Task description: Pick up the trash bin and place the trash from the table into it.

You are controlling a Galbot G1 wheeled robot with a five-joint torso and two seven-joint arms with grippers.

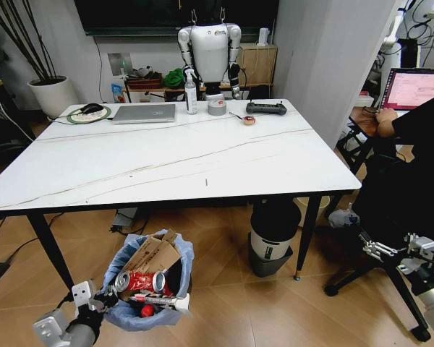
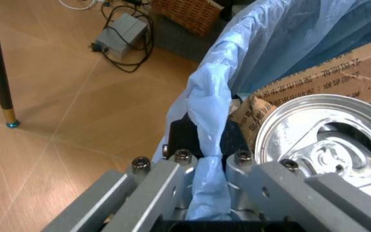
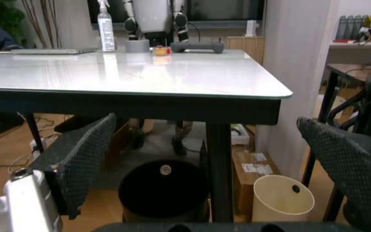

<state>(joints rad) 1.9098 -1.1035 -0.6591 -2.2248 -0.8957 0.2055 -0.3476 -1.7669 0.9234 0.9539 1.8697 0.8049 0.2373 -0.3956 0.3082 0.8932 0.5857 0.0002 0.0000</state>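
Between the fingers of the left gripper point(image 2: 205, 203), a fold of the light-blue bag at the rim of the trash bin point(image 1: 148, 289) is being pinched, so the jaws are standing narrow, clamped on plastic, not on the hard wall. That grip at the rim is letting the bin hang or stand upright just beside the gripper, low at the near edge of the table point(image 1: 130, 166), with its mouth facing up. Just past the fingers inside the bag, the trash is lying piled: torn brown cardboard point(image 2: 340, 77), a silver can end point(image 2: 327, 145) pressing close to the jaw, and red-white packs point(image 1: 139, 280). Judging by the bare near half of the tabletop, the clearing is looking largely done. Well away on the other side, the right gripper point(image 3: 218, 159) is hanging low with its padded fingers point(image 3: 82, 154) spread wide, gripping nothing and facing the table's corner leg.
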